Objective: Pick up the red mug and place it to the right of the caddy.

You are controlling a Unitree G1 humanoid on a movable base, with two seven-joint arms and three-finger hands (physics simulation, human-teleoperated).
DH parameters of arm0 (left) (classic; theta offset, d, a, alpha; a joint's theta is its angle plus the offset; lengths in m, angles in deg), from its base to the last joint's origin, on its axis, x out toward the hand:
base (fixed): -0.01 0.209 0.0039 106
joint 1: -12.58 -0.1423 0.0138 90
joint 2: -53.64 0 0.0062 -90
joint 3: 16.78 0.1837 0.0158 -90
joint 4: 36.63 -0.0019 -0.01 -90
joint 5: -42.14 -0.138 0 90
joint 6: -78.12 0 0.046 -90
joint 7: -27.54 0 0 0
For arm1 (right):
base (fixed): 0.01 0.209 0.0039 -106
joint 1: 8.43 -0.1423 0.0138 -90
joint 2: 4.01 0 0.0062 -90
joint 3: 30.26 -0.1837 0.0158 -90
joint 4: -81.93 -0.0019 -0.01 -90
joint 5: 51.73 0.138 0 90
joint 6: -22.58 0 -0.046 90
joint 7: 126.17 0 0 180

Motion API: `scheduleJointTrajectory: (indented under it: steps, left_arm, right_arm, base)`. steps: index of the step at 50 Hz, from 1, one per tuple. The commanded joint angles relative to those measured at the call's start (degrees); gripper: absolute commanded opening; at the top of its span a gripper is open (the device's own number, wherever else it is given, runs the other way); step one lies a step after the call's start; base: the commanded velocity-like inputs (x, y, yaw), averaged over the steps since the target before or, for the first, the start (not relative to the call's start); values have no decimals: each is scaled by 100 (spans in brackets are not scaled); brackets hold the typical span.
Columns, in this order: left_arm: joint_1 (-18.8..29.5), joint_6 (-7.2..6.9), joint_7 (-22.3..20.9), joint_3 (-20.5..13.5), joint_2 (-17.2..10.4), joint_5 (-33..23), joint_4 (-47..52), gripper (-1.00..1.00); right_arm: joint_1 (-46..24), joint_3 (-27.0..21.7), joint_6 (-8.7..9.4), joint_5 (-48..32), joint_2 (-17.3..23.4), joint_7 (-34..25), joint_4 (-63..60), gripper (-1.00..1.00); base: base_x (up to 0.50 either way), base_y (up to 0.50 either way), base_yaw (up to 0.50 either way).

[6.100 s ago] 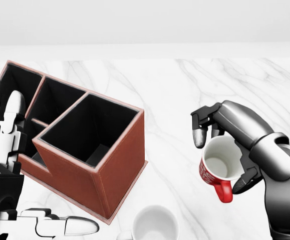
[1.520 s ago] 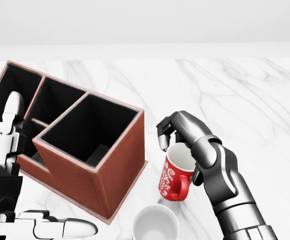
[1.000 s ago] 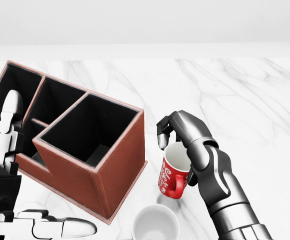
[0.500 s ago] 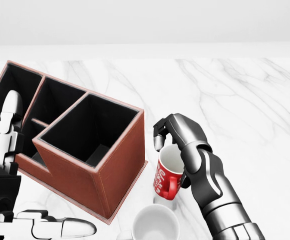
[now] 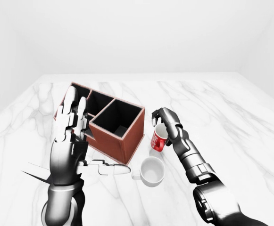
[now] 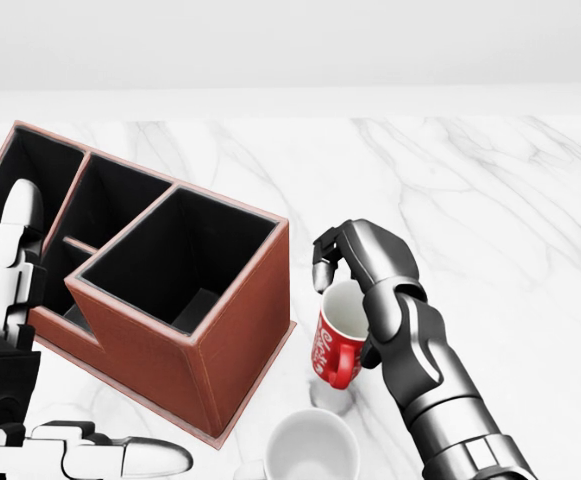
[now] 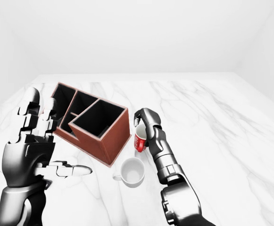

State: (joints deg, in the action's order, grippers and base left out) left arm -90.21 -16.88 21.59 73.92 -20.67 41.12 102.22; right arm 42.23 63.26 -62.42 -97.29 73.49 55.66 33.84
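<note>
The red mug with white lettering hangs slightly tilted just right of the caddy's near corner, its handle turned toward the bottom of the head view. My right hand is shut on it, fingers hooked over the rim from above. Whether the mug's base touches the marble I cannot tell. The caddy is a brown box with black, empty compartments, set at an angle on the left. My left hand stands raised and open at the left, fingers upright, holding nothing.
A white mug sits on the marble table just below the red mug, close to the caddy's lower corner. White walls rise beyond the table's top edge.
My right hand has carried the red mug from the right side leftward and down to beside the caddy. The mug's handle still points toward the bottom. The left hand and camera barely moved.
</note>
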Motion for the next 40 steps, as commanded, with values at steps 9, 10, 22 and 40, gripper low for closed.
scheduleJointTrajectory:
  steps: [9,10,22,40]
  left_arm:
    - [-9,0,-12,-35,5,22,19,100]
    - [-7,0,-18,-52,4,33,36,100]
    - [-14,0,-35,-75,17,43,69,100]
    - [-18,0,-53,-96,15,70,148,100]
  right_arm:
    - [-75,51,0,-160,-61,479,382,-100]
    - [-87,56,0,-169,-69,501,407,-100]
    - [-196,83,0,-191,-136,797,822,-100]
    - [-280,93,0,-110,-149,1003,1254,-100]
  base:
    - [0,0,0]
    - [0,0,0]
    - [0,0,0]
    - [0,0,0]
